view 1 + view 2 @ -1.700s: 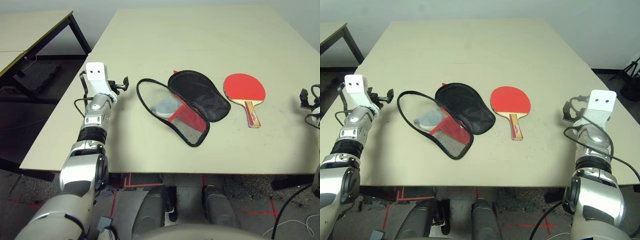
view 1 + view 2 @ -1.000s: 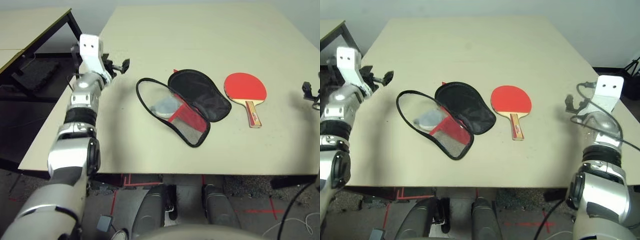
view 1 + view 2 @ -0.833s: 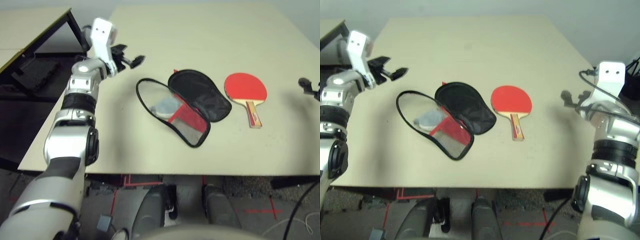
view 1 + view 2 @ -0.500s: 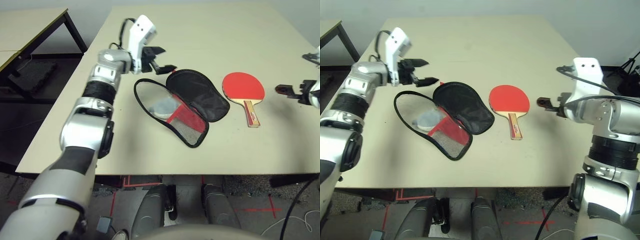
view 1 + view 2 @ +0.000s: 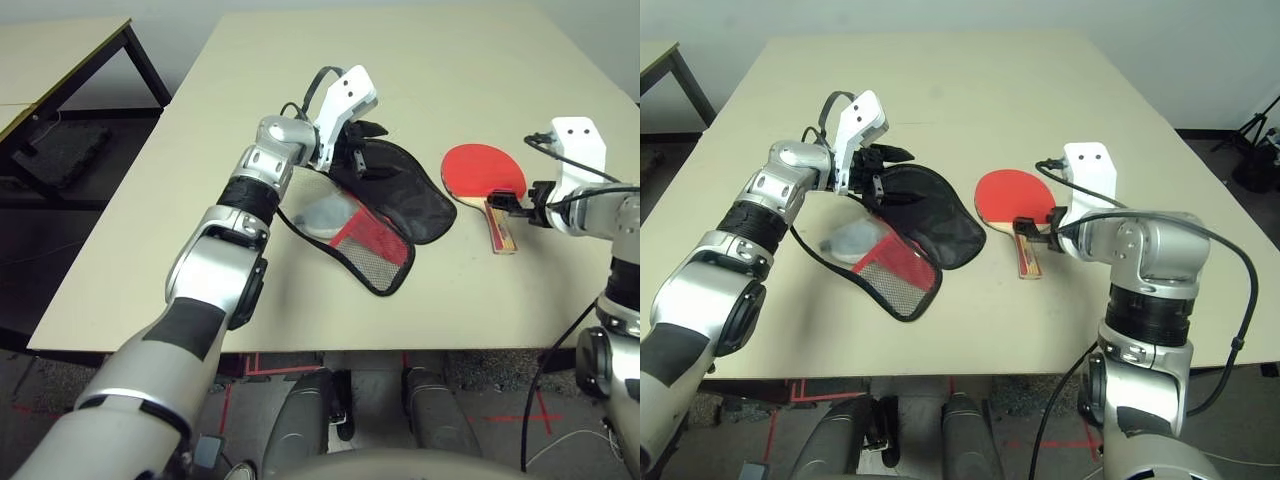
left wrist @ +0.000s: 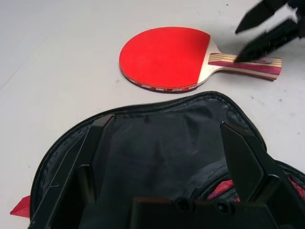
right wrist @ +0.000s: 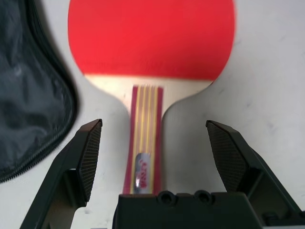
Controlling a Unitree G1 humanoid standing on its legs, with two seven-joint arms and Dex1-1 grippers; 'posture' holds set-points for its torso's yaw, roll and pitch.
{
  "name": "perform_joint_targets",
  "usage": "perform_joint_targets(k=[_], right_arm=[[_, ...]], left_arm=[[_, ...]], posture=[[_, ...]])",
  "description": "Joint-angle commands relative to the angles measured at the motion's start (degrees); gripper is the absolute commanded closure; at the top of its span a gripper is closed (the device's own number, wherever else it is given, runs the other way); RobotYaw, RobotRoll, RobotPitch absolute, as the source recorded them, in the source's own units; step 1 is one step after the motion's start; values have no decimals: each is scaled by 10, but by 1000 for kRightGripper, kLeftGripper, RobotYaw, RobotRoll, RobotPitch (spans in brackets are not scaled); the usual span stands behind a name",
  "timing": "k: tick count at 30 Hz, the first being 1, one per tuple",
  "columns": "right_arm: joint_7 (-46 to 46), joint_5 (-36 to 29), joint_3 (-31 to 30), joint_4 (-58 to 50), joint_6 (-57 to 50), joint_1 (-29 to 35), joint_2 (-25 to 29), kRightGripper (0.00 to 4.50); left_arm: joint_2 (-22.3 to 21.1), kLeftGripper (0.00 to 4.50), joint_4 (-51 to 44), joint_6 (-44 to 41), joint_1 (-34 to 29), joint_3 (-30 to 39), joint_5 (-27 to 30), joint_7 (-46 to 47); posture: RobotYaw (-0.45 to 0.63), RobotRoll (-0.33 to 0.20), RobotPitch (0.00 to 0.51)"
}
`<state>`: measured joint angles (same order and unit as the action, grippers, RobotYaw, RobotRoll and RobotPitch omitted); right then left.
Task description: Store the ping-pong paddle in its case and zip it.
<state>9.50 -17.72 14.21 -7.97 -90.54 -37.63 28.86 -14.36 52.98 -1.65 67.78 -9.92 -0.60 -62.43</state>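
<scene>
Pale and wide, the bench [image 5: 940, 90] runs off toward the wall, with a second table [image 5: 50, 70] out at ten o'clock, taking the far edge as twelve. On it the black case [image 5: 410, 205] lies spread open, its black lining facing up and its mesh half [image 5: 380, 268] fanned out toward seven o'clock, with a soft grey thing [image 5: 325, 214] and a patch of red fabric showing there. At about two o'clock from the case, near it but apart, rests the ping-pong paddle [image 5: 483, 170], red face up, its striped handle [image 7: 147, 143] pointing nearly to six. Reaching in from about seven o'clock, the robot's left tool [image 6: 167, 123] hangs over the black lining, its two fingers wide apart with nothing between them. Over from four o'clock comes the right tool [image 7: 153, 122], also spread wide, above the paddle's handle, one finger to each side and gripping nothing.
</scene>
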Motion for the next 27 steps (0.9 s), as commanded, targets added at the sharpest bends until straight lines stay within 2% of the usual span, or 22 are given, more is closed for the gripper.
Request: perform_joint_targets(k=[1, 6, 8, 10, 13, 18, 22, 27], right_arm=[[1, 9, -25, 7, 10, 17, -4, 14], [4, 23, -66, 49, 64, 16, -9, 14], [7, 32, -87, 64, 84, 14, -5, 353], [7, 43, -105, 71, 104, 15, 2, 847], [1, 58, -111, 82, 120, 18, 6, 1821], [-16, 77, -89, 107, 139, 14, -1, 3291], [-29, 86, -72, 123, 167, 1, -8, 3392], [-19, 88, -72, 150, 223, -48, -2, 3392]], left_arm=[[2, 0, -14, -8, -11, -8, -5, -3], [3, 0, -21, -13, -15, -6, -5, 2], [4, 0, -25, -16, -16, -6, -4, 3], [4, 0, -28, -18, -17, -5, -3, 4], [2, 0, -31, -21, -17, -3, -3, 10], [0, 0, -38, -27, -20, 0, 0, 15], [-2, 0, -44, -32, -22, 1, 2, 19], [-14, 0, -61, -48, -16, 11, 9, 24]], posture=[[-146, 0, 110], [-139, 0, 111], [-134, 0, 112], [-127, 0, 114], [-122, 0, 115], [-115, 0, 114], [-110, 0, 112], [-107, 0, 107]])
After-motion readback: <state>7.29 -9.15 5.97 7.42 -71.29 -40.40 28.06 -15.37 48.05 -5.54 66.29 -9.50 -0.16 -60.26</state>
